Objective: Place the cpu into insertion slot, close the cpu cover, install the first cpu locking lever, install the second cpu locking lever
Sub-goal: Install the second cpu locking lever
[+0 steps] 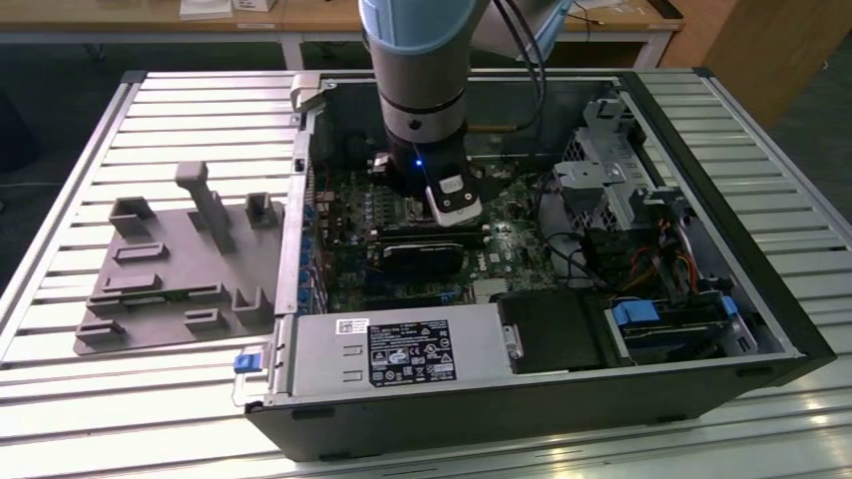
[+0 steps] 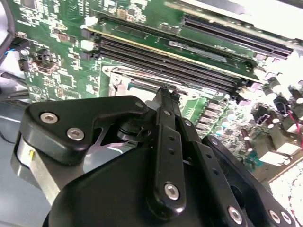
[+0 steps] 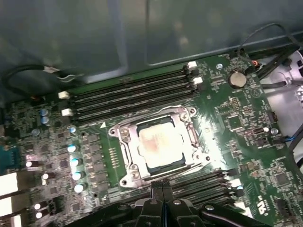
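A robot arm's hand [image 3: 162, 185] hangs low inside an open desktop computer, its two black fingers [image 2: 166, 101] pressed together with nothing between them, the tips poised at the edge of the processor socket nearest the wrist. In the first wrist view the cpu [image 3: 158, 142] lies flat in the insertion slot [image 3: 124, 136], its dull silver top catching the light, and the cpu cover [image 3: 185, 131], a thin metal frame, sits down around it so the chip shows through the window. That suggests the chip has been seated and the frame lowered; whether either locking lever is latched cannot be made out. With fingers shut into one narrow point just beside the socket's rim, the hand looks set for pushing or hooking a slim part rather than gripping anything.

Rows of long black memory slots [image 3: 132, 94] run on both sides of the socket across the green motherboard [image 3: 227, 113], leaving the hand a tight lane to work in. From the exterior view the arm [image 1: 419, 90] drops straight down into the computer case [image 1: 692, 329], which lies on its side with the panel off so the board faces up. A grey power supply [image 1: 386, 354] and drive bays [image 1: 665, 319] crowd the near edge. The case rests on a slatted metal surface [image 1: 80, 249], beside a grey parts holder [image 1: 174, 269] on the exterior view's left.
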